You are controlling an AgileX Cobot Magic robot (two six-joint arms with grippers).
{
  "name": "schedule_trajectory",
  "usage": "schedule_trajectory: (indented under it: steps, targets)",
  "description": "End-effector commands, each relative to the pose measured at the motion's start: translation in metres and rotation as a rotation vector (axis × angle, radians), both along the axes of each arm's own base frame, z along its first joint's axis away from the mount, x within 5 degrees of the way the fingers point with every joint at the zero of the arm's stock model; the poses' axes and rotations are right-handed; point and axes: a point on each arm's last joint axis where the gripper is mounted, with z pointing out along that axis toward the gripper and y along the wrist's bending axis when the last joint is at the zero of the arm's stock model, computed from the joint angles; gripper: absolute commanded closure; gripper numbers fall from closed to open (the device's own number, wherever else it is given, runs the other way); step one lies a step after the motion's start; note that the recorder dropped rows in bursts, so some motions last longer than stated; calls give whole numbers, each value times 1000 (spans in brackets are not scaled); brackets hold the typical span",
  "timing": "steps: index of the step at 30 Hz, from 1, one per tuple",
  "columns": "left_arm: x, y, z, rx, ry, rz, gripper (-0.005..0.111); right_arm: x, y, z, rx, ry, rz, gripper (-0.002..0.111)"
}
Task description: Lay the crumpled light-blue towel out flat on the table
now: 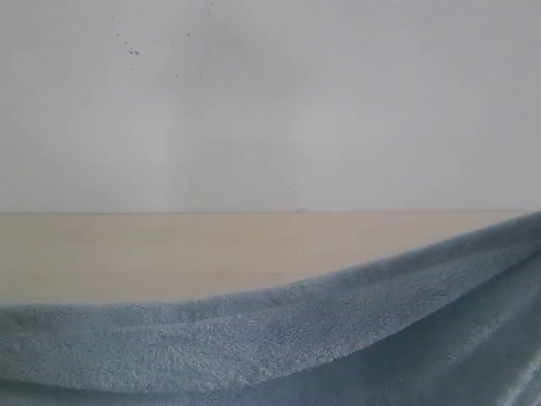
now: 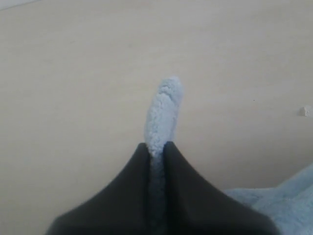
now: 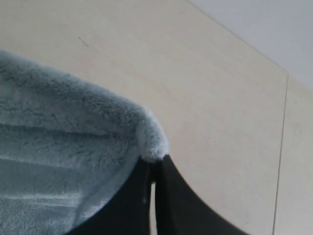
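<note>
The left gripper (image 2: 156, 146) is pinched tight, its two black fingers (image 2: 124, 191) pressed together on a narrow fold of the towel (image 2: 164, 110). A fluffy pale-blue tuft pokes out past the tips. More of the same cloth lies near the arm on that side, and below the fold is the bare beige table (image 2: 73, 73), with one small pale crumb (image 2: 304, 111) lying on it.

The right gripper (image 3: 153, 162) is closed too, with only a thin slit showing between its dark jaws. It is gripping a rounded corner of the towel right at the tips. From there the plush fabric spreads out along one side of the gripper, its thick edge curving away over the tabletop. A fine seam (image 3: 282, 147) runs across the wood near the pale wall (image 3: 274, 24).

From across the room, the towel stretches over the whole foreground as a long blue band. Its upper edge sits low on the left and climbs towards the right. Beyond it are the open table and the white wall, which has a few dark specks (image 1: 133, 51) high up.
</note>
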Motion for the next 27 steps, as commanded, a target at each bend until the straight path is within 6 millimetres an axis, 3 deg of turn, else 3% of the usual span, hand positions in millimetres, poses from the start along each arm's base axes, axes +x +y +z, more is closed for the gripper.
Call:
schedule_trajectory:
  steps: [1, 10, 14, 20, 27]
  targets:
    - [5, -1, -2, 8, -3, -8, 103, 1, 1, 1, 4, -13, 7, 109]
    - [8, -2, -2, -3, -9, -11, 103, 3, 4, 1, 26, -25, 22, 109]
    - [22, -2, -10, 14, 24, -14, 103, 19, 11, -14, 14, 41, 22, 109]
    - [60, 1, -45, 89, 84, -4, 103, 68, 31, -55, -21, 77, 62, 109]
    - [110, 4, -45, 159, -103, 26, 103, 130, 44, -69, -120, 5, 27, 109]
